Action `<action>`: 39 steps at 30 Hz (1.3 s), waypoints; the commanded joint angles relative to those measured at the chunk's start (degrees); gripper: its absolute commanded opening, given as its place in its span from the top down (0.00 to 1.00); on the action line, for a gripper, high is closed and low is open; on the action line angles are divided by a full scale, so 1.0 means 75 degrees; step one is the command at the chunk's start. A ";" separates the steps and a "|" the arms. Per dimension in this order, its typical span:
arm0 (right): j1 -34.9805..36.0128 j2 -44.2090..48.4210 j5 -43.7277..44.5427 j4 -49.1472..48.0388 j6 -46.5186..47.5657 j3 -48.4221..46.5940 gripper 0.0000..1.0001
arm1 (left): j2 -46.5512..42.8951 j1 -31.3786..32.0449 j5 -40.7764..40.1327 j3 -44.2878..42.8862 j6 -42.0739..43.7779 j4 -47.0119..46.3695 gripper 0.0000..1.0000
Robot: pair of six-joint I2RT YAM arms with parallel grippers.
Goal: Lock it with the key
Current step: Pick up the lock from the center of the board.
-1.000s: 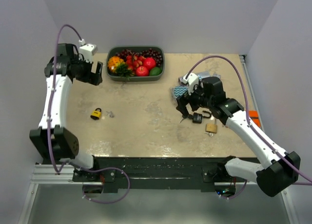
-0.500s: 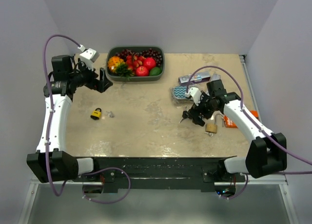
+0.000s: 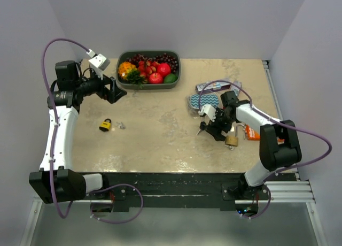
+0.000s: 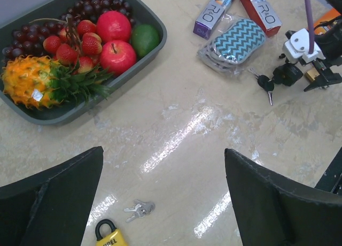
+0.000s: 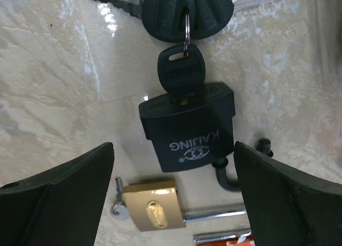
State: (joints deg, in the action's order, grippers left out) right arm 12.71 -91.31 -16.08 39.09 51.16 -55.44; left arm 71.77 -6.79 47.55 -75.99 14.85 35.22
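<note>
Low centre of the right wrist view, right gripper [image 5: 173, 150] is hovering over the black padlock [image 5: 187, 125], jaws spread wide, pinching nothing. The padlock is lying flat on the table [image 5: 48, 85], key [image 5: 180, 69] sitting in its cylinder, spare key bunch [image 5: 187, 10] hanging off the ring at the top of frame. Its shackle [image 5: 227, 176] is looking swung out, i.e. not yet locked, imo.

Risks from here:
- The key head is small and the fingers are wide. An off-centre pinch would be spinning the whole lock on that glossy top, since nothing is pinning the body.
- The bunch could be snagging a finger and dragging the key out.
- The brass padlock [image 5: 152, 208] is lying just beside it at the bottom of frame, so a low close could be nudging or grabbing that one instead.

Further up the top view, mid-left, a yellow padlock [image 3: 106, 124] w/ small keys [image 4: 138, 207] is lying well apart from the action. Upper left, the left gripper [image 3: 115, 91] is hanging in the air near the fruit tray [image 4: 162, 37], also fully spread and empty. That is too far off to be bracing the lock, so any twist is going unopposed.
</note>
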 commanded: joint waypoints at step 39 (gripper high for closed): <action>0.0040 0.0021 -0.4301 -0.0297 -0.7243 -0.1879 1.00 | -0.2968 0.2905 -0.0045 0.3438 0.4756 -0.1656 0.05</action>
State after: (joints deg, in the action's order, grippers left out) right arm 12.84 -95.37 -38.61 44.07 24.69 -70.43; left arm 56.27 5.08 53.49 -56.82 34.22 28.49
